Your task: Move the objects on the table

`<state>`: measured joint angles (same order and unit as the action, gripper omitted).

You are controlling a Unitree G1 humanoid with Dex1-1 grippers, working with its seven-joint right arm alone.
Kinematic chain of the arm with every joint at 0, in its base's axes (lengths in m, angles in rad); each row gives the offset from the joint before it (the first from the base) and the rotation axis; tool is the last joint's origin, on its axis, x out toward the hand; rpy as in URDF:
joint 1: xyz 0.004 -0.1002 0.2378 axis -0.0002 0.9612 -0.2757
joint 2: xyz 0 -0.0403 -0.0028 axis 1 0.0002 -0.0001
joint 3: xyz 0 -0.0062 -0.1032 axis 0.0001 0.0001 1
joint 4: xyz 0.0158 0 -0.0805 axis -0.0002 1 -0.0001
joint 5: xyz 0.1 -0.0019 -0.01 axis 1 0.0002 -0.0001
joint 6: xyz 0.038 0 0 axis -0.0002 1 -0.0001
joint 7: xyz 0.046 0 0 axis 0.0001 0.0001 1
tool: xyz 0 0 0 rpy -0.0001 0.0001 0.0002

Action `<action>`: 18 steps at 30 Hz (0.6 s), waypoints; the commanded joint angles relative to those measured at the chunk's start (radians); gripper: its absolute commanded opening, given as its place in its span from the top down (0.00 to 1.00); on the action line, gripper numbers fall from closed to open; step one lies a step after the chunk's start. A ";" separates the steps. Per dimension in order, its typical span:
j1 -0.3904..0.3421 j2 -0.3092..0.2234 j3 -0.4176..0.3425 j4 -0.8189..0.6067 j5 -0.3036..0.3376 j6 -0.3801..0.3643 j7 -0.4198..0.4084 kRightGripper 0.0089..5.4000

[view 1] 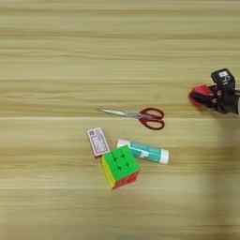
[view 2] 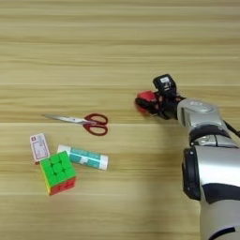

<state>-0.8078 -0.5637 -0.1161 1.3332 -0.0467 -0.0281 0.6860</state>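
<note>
Near the right side of the table [view 1: 56, 56], my right gripper [view 2: 151, 103] is closing on the small red cube [view 2: 146, 99], which shows between its black fingers just above the wood. Left of it lie the red-handled scissors [view 1: 140, 115], blades pointing left. Nearer the front, the white-and-green glue stick [view 1: 143, 151] lies on its side. The green, red and yellow puzzle cube [view 1: 121, 166] stands just in front of the glue stick, touching or nearly touching it. The small red-and-white card box [view 1: 97, 141] lies flat at the cube's back left.
My silver forearm [view 2: 206, 140] comes in from the bottom right and covers that corner of the table. Bare wood stretches across the far half and along the left side.
</note>
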 commanded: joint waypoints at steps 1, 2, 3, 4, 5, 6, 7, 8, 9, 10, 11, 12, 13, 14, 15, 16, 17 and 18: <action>-0.089 -0.028 -0.017 -0.052 0.018 -0.016 -0.004 0.53; -0.091 -0.026 -0.019 -0.055 0.020 -0.020 -0.001 0.56; -0.093 -0.025 -0.020 -0.058 0.021 -0.022 0.001 0.56; -0.097 -0.023 -0.023 -0.062 0.024 -0.027 0.004 0.56; -0.099 -0.022 -0.025 -0.064 0.025 -0.030 0.005 0.57; -0.103 -0.021 -0.026 -0.069 0.027 -0.034 0.009 0.57; -0.107 -0.021 -0.027 -0.073 0.028 -0.037 0.013 0.57; -0.111 -0.020 -0.027 -0.079 0.029 -0.040 0.019 0.57; -0.115 -0.019 -0.027 -0.085 0.031 -0.042 0.023 0.57; -0.118 -0.018 -0.026 -0.091 0.032 -0.044 0.027 0.57; -0.121 -0.017 -0.025 -0.099 0.034 -0.047 0.033 0.57; -0.124 -0.016 -0.024 -0.109 0.035 -0.049 0.039 0.57; -0.127 -0.014 -0.024 -0.125 0.039 -0.052 0.050 0.57; -0.129 -0.012 -0.023 -0.141 0.042 -0.055 0.060 0.57; -0.131 -0.009 -0.022 -0.158 0.047 -0.058 0.072 0.57; -0.132 -0.007 -0.022 -0.176 0.052 -0.058 0.083 0.57; -0.131 -0.004 -0.022 -0.196 0.057 -0.057 0.094 0.57; -0.129 -0.002 -0.020 -0.215 0.060 -0.058 0.103 0.57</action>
<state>-0.8422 -0.5398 -0.1277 1.2131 -0.0092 -0.0575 0.7868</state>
